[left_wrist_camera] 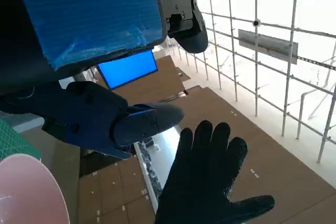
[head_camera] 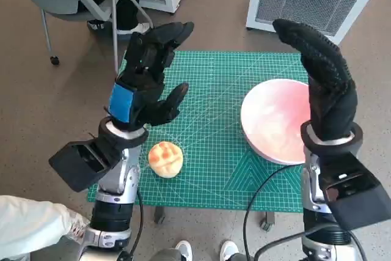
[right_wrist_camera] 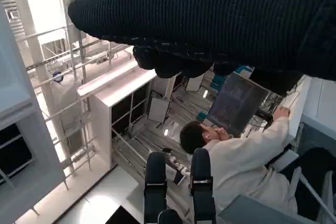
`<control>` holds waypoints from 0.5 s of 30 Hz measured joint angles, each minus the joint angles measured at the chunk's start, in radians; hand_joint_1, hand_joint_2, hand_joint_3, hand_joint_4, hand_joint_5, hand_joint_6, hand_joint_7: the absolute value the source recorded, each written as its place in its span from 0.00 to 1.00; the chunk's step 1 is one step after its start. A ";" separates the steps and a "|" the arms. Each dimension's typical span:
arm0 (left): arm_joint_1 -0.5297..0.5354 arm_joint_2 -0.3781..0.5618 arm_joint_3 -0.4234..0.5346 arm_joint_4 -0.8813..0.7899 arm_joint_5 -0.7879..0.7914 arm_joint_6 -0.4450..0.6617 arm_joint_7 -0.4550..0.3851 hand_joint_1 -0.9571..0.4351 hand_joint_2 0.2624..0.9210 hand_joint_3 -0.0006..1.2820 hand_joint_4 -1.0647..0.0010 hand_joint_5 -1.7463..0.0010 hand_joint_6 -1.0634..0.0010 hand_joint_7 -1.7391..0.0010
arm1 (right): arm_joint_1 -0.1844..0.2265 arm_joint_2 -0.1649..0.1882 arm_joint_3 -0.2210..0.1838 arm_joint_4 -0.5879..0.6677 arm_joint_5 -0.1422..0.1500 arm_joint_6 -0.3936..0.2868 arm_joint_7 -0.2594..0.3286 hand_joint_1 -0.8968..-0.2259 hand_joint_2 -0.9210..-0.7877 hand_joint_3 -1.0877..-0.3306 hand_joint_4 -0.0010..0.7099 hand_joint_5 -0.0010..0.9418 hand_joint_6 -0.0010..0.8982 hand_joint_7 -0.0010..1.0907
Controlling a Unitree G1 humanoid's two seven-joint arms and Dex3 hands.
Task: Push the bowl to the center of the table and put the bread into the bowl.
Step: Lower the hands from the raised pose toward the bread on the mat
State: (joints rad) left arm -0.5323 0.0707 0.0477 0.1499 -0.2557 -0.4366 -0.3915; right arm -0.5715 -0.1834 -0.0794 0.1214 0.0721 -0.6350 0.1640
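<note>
No text, label, brand or number can be read in any view. The green mat (head_camera: 214, 151) carries only a printed grid of lines; any markings there are too small to read.

The head view looks steeply down on the green gridded cutting mat (head_camera: 214, 145). Both wrist views sit close behind their hands, tilted toward the room; the left wrist view shares the round pink bowl (head_camera: 275, 120) (left_wrist_camera: 26, 192) and gloved right hand (head_camera: 324, 84) (left_wrist_camera: 210, 182).

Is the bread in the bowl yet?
No. The bread lies on the green mat, left of the empty pink bowl.
</note>
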 measured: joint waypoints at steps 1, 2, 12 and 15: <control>0.000 0.000 0.000 0.000 0.000 0.000 0.000 0.42 0.83 0.46 1.00 0.66 1.00 0.49 | 0.001 -0.003 -0.003 0.003 0.001 -0.004 0.000 0.51 0.00 0.45 0.38 0.01 0.00 0.64; 0.000 0.000 0.000 0.000 0.000 0.000 0.000 0.42 0.83 0.46 1.00 0.66 1.00 0.49 | 0.002 -0.009 -0.010 0.010 0.003 -0.010 0.001 0.51 0.00 0.45 0.38 0.01 0.00 0.64; 0.002 0.002 0.009 0.001 0.000 0.000 0.000 0.43 0.82 0.46 1.00 0.66 1.00 0.48 | 0.024 -0.098 -0.128 0.159 0.044 -0.098 0.008 0.51 0.00 0.46 0.39 0.01 0.03 0.60; 0.002 0.003 0.011 0.001 0.000 0.000 0.000 0.43 0.82 0.46 1.00 0.66 1.00 0.48 | 0.031 -0.124 -0.183 0.239 0.034 -0.131 -0.033 0.51 0.00 0.46 0.40 0.01 0.04 0.59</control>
State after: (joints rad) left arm -0.5300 0.0739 0.0585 0.1510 -0.2558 -0.4370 -0.3916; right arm -0.5400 -0.3079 -0.2626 0.3607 0.1063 -0.7660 0.1310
